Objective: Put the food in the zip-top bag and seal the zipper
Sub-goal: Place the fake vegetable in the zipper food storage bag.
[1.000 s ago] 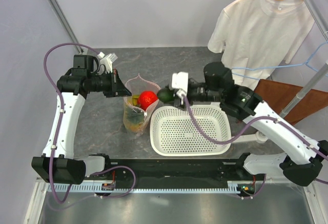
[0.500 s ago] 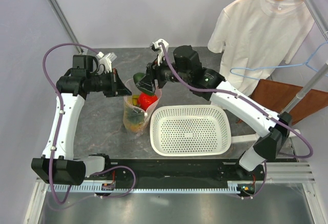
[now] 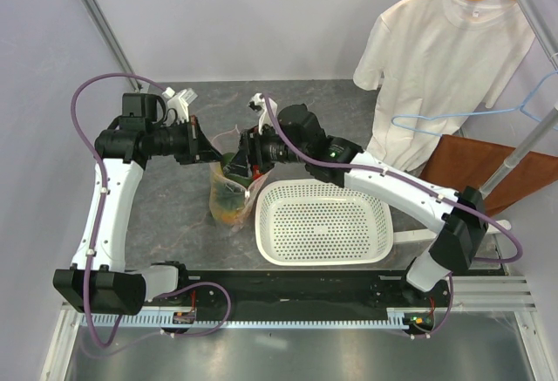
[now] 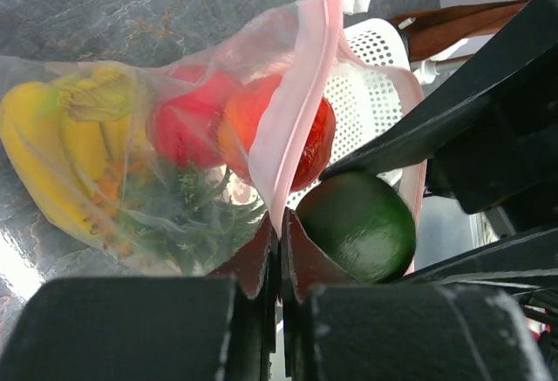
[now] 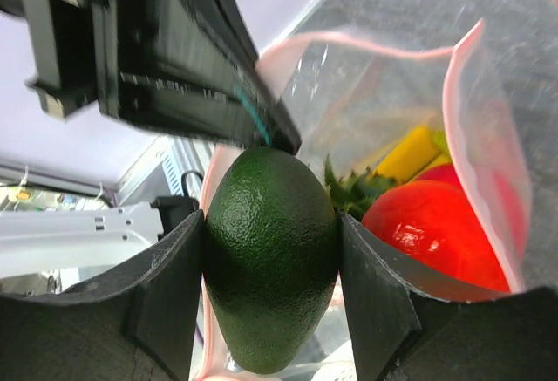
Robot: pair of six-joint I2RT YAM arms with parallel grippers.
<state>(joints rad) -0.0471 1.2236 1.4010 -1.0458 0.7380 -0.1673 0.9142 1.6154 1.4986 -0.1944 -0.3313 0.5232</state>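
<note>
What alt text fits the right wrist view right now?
The right gripper holds a dark green avocado at the open mouth of the clear zip-top bag. The left gripper pinches the bag by its pink zipper edge; a red fruit, yellow banana and green pineapple leaves sit inside.

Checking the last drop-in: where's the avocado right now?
Centre of the right wrist view: the avocado sits in the right gripper at the zip-top bag's open mouth, left of the red fruit inside.

Bright, even light; blurred close foregrounds
</note>
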